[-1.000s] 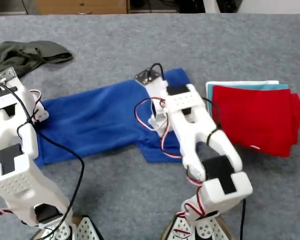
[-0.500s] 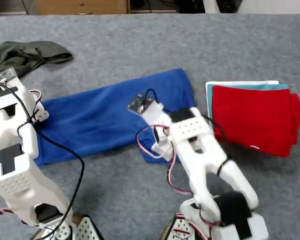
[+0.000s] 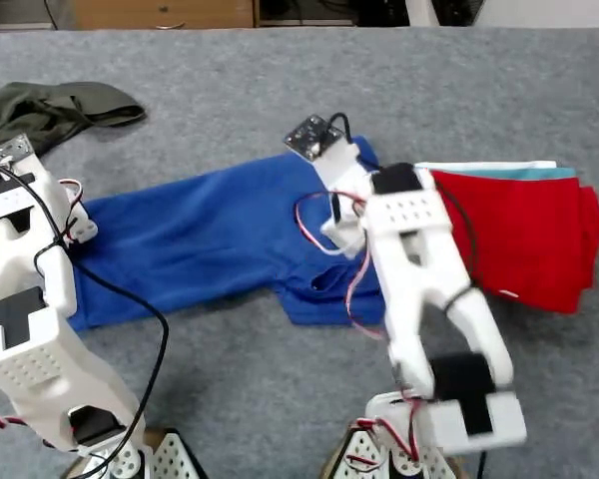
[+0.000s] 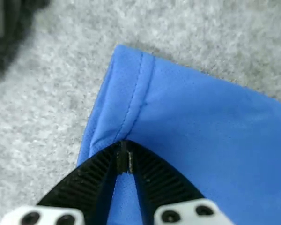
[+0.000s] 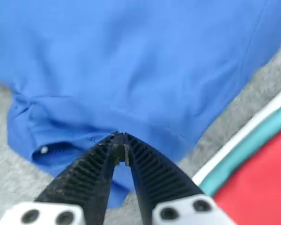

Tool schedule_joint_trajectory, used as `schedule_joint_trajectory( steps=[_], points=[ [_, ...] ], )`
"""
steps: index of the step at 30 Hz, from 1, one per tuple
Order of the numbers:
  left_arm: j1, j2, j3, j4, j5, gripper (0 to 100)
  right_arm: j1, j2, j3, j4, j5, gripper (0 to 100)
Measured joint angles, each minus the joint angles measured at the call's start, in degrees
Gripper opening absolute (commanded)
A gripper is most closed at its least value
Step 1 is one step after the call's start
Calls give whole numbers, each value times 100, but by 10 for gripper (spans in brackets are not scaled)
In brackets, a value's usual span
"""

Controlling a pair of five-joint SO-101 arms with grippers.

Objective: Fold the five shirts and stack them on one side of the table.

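The blue shirt (image 3: 210, 239) lies flat across the middle of the table (image 3: 429, 90). Its length runs from 8 o'clock to 2 o'clock, and a sleeve (image 3: 314, 299) sticks out toward 6 o'clock. The left gripper (image 4: 124, 157) sits at the shirt's 9 o'clock end. Its tips are pressed together on a pucker of cloth just inside the stitched hem. The right gripper (image 5: 121, 146) is over the shirt's 3 o'clock end, near a fold with a white button (image 5: 43, 150). Its arm reaches in from 6 o'clock. Its tips meet, but I cannot tell whether any cloth is caught between them.

The stack (image 3: 539, 269) is at 3 o'clock on the table, near the blue shirt. A folded red shirt (image 3: 524, 235) is on top, with a teal edge (image 3: 499, 173) and a white edge (image 3: 479, 165) showing under it along the 12 o'clock side. A green shirt (image 3: 40, 110) lies crumpled at 10 o'clock, well apart from the stack and near the left arm.
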Motion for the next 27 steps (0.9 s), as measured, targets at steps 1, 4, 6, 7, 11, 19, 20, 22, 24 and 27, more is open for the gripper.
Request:
schedule_joint_trajectory(
  steps=[1, 4, 6, 7, 11, 19, 20, 22, 24, 27],
  points=[
    [0, 0, 0, 0, 0, 18, 9, 255, -97, 0, 0, 3],
    [0, 0, 0, 0, 0, 18, 26, 914, -264, 0, 0, 3],
    [0, 0, 0, 0, 0, 18, 26, 1116, -264, -9, 0, 3],
    [0, 0, 0, 0, 0, 18, 26, 1125, -264, -9, 9, 3],
    [0, 0, 0, 0, 0, 18, 26, 1125, -88, -62, 9, 3],
    [0, 0, 0, 0, 0, 18, 18, 396, 879, -62, 105, 3],
    [0, 0, 0, 0, 0, 18, 18, 281, 1037, -62, 149, 3],
    [0, 0, 0, 0, 0, 18, 18, 35, 1354, -62, 185, 3],
    [0, 0, 0, 0, 0, 18, 18, -308, 1697, -62, 281, 3],
    [0, 0, 0, 0, 0, 18, 18, -914, 2268, 44, 466, 3]
  ],
)
